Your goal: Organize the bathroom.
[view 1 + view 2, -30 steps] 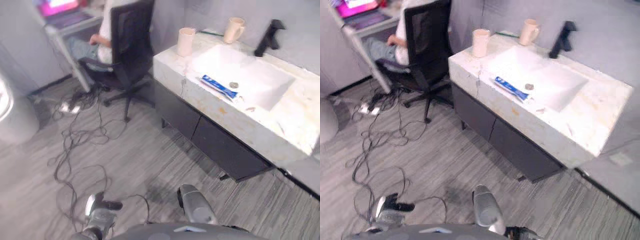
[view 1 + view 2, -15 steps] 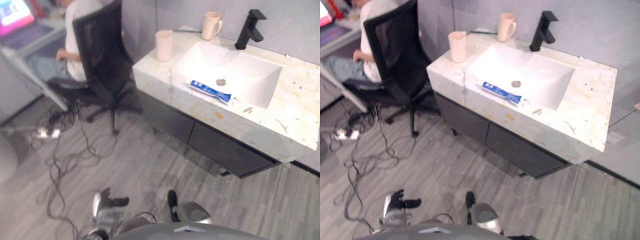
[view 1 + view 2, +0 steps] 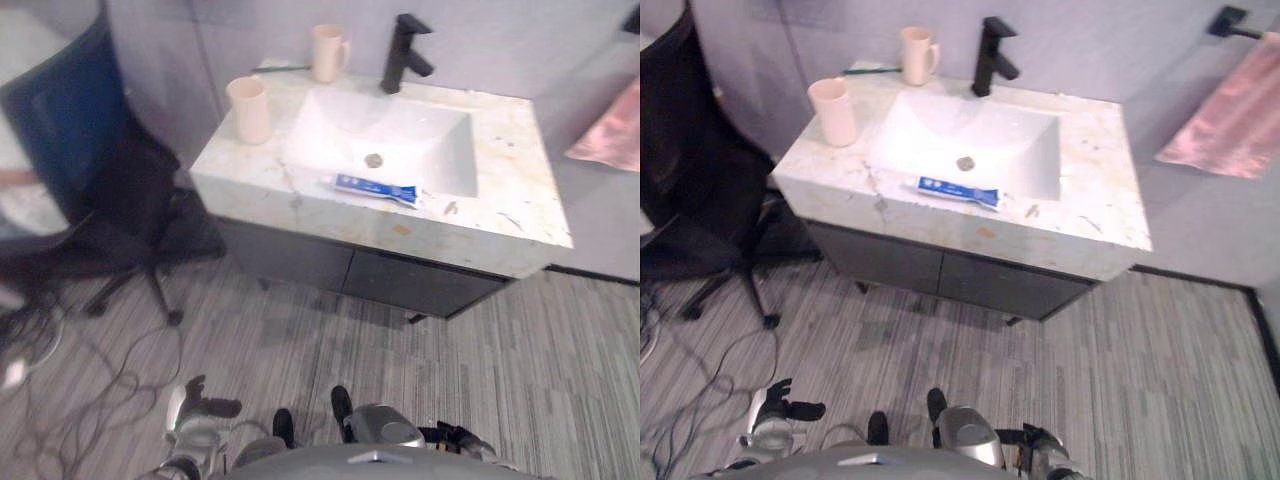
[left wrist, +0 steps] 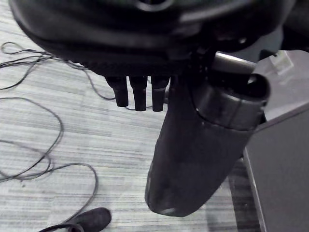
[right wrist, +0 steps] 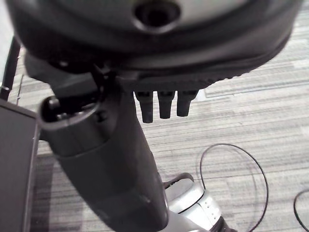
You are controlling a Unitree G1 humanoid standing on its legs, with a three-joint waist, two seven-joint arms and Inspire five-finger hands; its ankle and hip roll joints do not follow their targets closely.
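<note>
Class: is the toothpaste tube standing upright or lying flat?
Lying flat: the toothpaste tube rests lengthwise on the sink's front rim.

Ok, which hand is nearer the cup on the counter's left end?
Left. The left hand hangs low, well short of the counter but roughly in line with the cup. The right hand hangs just as low, farther off to the right.

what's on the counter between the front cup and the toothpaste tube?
Nothing: bare marble counter and the basin's left rim lie between the cup and toothpaste tube, seen in the right eye view.
</note>
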